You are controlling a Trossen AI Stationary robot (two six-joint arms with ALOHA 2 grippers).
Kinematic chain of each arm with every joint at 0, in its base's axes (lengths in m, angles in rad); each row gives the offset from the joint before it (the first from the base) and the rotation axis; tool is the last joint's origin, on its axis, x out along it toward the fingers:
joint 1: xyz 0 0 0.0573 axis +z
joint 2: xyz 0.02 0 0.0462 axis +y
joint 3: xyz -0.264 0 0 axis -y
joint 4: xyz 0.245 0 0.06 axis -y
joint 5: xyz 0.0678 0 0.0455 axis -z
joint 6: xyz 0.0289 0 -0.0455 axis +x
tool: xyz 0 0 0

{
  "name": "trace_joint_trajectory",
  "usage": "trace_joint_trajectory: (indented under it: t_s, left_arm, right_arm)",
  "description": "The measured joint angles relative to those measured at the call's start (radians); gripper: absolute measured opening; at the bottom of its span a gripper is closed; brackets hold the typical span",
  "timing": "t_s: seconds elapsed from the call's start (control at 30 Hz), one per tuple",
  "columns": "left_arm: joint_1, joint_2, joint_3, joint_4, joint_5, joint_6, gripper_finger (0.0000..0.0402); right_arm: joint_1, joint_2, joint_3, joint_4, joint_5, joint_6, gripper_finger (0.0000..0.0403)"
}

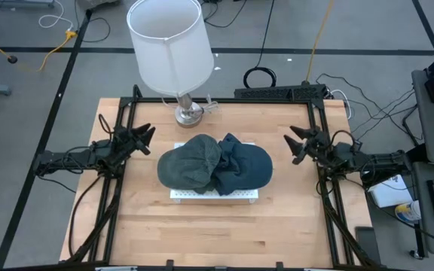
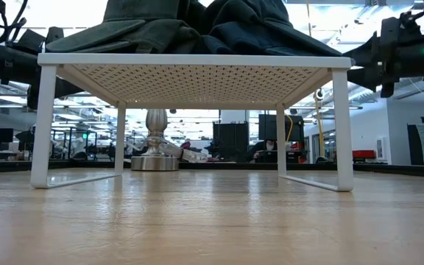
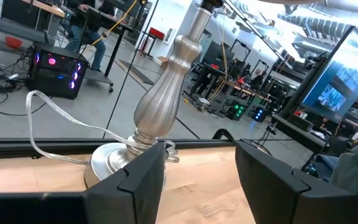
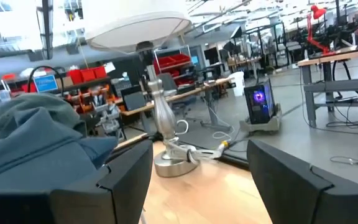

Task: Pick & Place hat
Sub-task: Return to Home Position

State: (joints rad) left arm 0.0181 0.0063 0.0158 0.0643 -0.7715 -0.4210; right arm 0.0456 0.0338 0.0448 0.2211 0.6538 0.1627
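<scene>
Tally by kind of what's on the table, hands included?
Cap piles: 2 (grey pile, blue pile; caps per pile unclear)
Shelf: 1
Lamp: 1
Hands: 2 (left hand, right hand, both open, empty)
Total: 6

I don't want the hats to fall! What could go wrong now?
The caps sit in a loose heap on the white shelf, hanging over its edges, so one might slide off. The lamp stands near the open left hand; a careless swing could bump it. The right hand waits across the shelf.
</scene>
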Motion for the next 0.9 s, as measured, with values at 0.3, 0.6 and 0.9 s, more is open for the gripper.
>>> trace_joint_trajectory:
  t_s: [0.3,0.6,0.9]
  left_arm:
    - [0.0,0.0,0.0,0.0,0.0,-0.001,0.0183]
    - [0.0,0.0,0.0,0.0,0.0,-0.003,0.017]
    - [0.0,0.0,0.0,0.0,-0.001,-0.002,0.0166]
  right_arm:
    - [0.0,0.0,0.0,0.009,0.0,0.0,0.0254]
    - [0.0,0.0,0.0,0.013,0.0,0.0,0.0254]
    - [0.0,0.0,0.0,0.014,-0.001,0.0,0.0254]
